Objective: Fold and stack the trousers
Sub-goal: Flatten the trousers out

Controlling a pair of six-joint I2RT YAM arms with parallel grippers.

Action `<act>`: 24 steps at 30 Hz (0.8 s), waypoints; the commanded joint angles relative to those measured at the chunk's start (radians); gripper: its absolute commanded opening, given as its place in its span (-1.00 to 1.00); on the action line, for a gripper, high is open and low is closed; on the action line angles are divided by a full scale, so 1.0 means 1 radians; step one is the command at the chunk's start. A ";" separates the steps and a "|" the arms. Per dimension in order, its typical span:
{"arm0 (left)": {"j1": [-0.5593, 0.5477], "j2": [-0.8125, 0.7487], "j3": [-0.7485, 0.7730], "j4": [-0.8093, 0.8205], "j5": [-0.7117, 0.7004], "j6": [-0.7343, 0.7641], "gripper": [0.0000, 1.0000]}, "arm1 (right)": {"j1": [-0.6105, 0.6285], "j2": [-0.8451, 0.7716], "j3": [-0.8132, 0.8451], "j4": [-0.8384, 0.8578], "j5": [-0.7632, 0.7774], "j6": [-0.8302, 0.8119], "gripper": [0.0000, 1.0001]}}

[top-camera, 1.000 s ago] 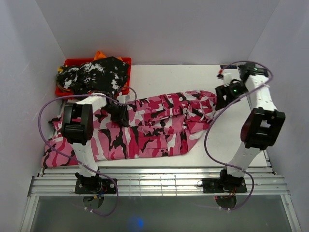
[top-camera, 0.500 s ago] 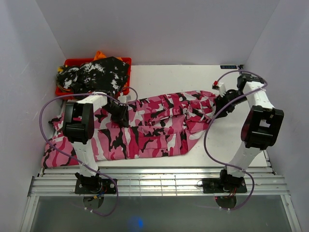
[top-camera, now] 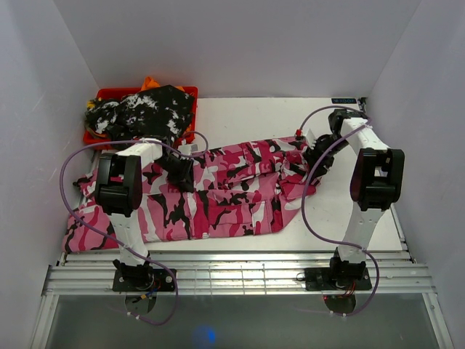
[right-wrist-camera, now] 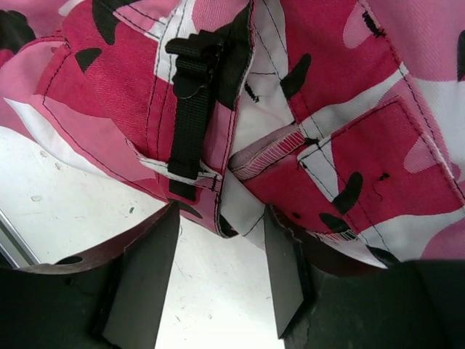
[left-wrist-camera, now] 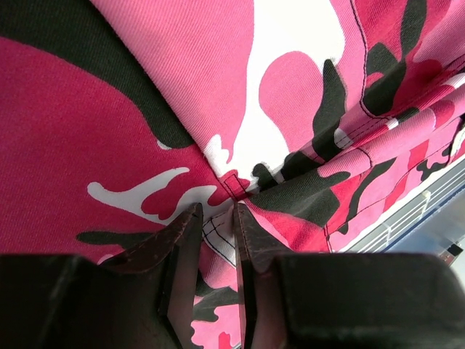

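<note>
The hot-pink, white and black camouflage trousers point(top-camera: 218, 193) lie spread across the white table, waist end at the right. My left gripper point(top-camera: 179, 173) is shut on a pinch of the trousers' cloth point(left-wrist-camera: 218, 225) near their left-middle part. My right gripper point(top-camera: 314, 158) is open at the trousers' right edge; in the right wrist view it point(right-wrist-camera: 221, 269) stands over bare table with the waistband edge and a black strap point(right-wrist-camera: 190, 109) just ahead of its fingertips. A black-and-white mottled garment point(top-camera: 145, 110) lies heaped at the back left.
A red bin point(top-camera: 109, 93) at the back left holds the mottled garment and something orange point(top-camera: 150, 81). Purple cables loop from both arms. White walls close in on three sides. A metal rail point(top-camera: 232, 276) runs along the near table edge.
My right arm has swung left and down from the back right corner to the trousers' right edge. The left arm and the trousers have not moved.
</note>
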 commanded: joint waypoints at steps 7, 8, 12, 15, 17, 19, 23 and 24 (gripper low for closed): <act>-0.030 0.022 -0.007 -0.013 -0.076 0.014 -0.27 | 0.035 0.000 0.109 -0.164 -0.038 -0.090 0.00; -0.032 0.023 -0.009 -0.010 -0.075 0.013 -0.27 | 0.040 0.000 0.113 -0.164 -0.041 -0.085 0.02; -0.036 0.023 -0.009 -0.010 -0.072 0.013 -0.27 | 0.061 0.009 0.132 -0.150 -0.059 -0.053 0.01; -0.041 0.023 -0.006 -0.012 -0.070 0.011 -0.27 | 0.074 0.038 0.155 -0.159 -0.061 -0.036 0.01; -0.042 0.022 -0.003 -0.013 -0.069 0.013 -0.27 | 0.078 0.053 0.163 -0.155 -0.050 -0.024 0.01; -0.044 0.023 0.000 -0.016 -0.063 0.011 -0.26 | 0.083 0.070 0.165 -0.135 -0.041 -0.010 0.01; -0.053 0.022 0.003 -0.019 -0.055 0.011 -0.26 | 0.085 0.084 0.157 -0.107 -0.012 0.004 0.10; -0.056 0.022 0.003 -0.019 -0.053 0.011 -0.26 | 0.085 0.090 0.159 -0.109 -0.007 0.005 0.11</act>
